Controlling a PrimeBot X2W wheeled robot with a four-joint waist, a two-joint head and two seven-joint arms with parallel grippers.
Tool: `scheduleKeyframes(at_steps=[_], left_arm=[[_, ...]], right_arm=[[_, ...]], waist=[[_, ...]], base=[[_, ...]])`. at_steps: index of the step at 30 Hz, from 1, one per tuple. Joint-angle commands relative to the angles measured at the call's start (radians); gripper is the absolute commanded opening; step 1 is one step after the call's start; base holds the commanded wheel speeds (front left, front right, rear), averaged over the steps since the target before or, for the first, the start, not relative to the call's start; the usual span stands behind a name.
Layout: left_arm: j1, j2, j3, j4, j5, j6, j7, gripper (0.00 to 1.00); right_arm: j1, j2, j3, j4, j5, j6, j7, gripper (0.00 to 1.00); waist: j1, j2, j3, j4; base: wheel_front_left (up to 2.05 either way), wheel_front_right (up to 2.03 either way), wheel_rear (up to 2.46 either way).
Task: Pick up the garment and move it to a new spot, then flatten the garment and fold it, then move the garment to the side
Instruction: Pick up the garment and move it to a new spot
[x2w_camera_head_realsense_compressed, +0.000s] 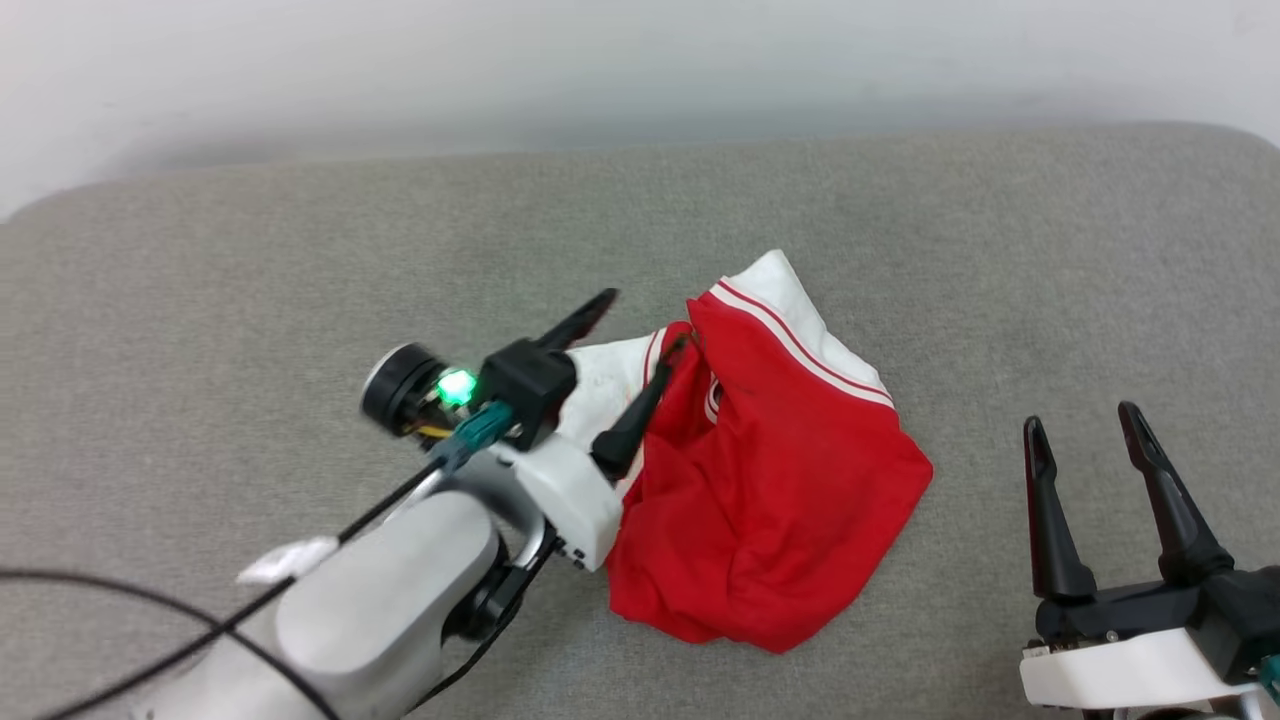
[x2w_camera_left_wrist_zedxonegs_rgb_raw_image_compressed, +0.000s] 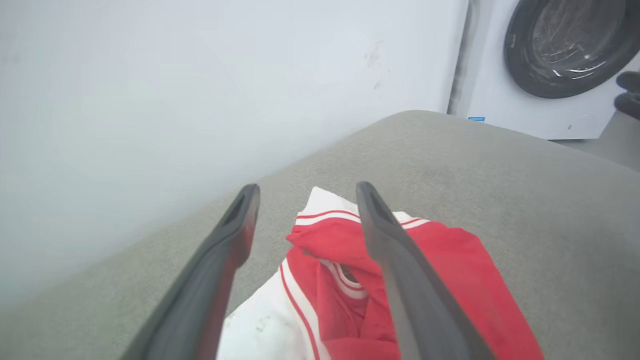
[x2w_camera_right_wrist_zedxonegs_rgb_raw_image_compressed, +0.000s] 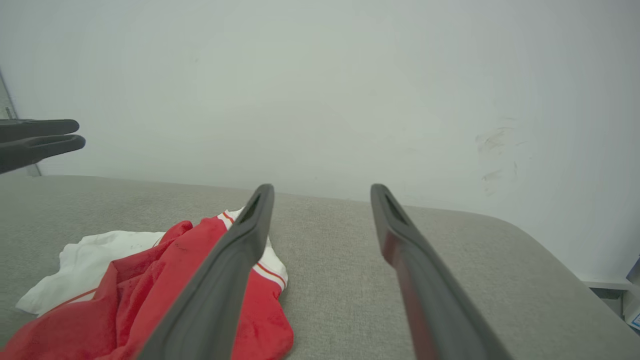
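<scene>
Red jersey T-shirt (x2w_camera_head_realsense_compressed: 780, 470) was seen crumpled mid-way across the grey padded surface (x2w_camera_head_realsense_compressed: 300, 280).
The left claw (x2w_camera_head_realsense_compressed: 645, 320) was spread wide over its white sleeve (x2w_camera_head_realsense_compressed: 615, 380), gripping nothing; the right claw (x2w_camera_head_realsense_compressed: 1082, 418) was held released, well apart.

Soft matt cloth garment (x2w_camera_head_realsense_compressed: 770, 500) on rough grey woven upholstery (x2w_camera_head_realsense_compressed: 300, 260).

Left forearm (x2w_camera_head_realsense_compressed: 380, 600) enters from the lower left of the head view, angled up and to the right. Left gripper (x2w_camera_head_realsense_compressed: 648, 318): fingers spread apart, gripping nothing. Right gripper (x2w_camera_head_realsense_compressed: 1082, 418): low at lower right, fingers pointing up, spread wide, gripping nothing.
</scene>
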Motion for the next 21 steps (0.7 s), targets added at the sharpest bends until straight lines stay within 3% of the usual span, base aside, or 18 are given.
scheduleKeyframes(at_steps=[1,6,11,15,21], left_arm=[[0.037,0.005,0.021,-0.01,0.014,0.033,-0.011,1.0],[0.193,0.009,0.196,-0.115,0.122,0.167,-0.018,1.0],[0.373,-0.009,0.378,-0.205,0.245,0.235,-0.017,1.0],[0.501,-0.047,0.505,-0.245,0.326,0.25,-0.017,1.0],[0.649,-0.128,0.655,-0.276,0.418,0.206,-0.017,1.0]], right_arm=[[0.012,0.003,-0.002,0.003,0.0,0.0,-0.002,1.0],[0.03,0.002,-0.012,0.004,0.003,0.0,-0.002,1.0],[0.044,0.002,-0.02,0.007,0.009,0.0,-0.002,1.0],[0.055,0.002,-0.024,0.011,0.02,0.0,-0.002,1.0],[0.075,0.002,-0.027,0.031,0.065,0.0,-0.002,1.0]], waist=[[0.0,0.0,-0.018,0.014],[0.0,0.0,-0.038,0.03],[0.0,0.0,-0.06,0.042],[0.0,0.0,-0.076,0.047],[0.0,0.0,-0.099,0.047]], base=[[0.0,0.0,0.0],[0.0,0.0,0.0],[0.0,0.0,0.0],[0.0,0.0,0.0],[0.0,0.0,0.0]])
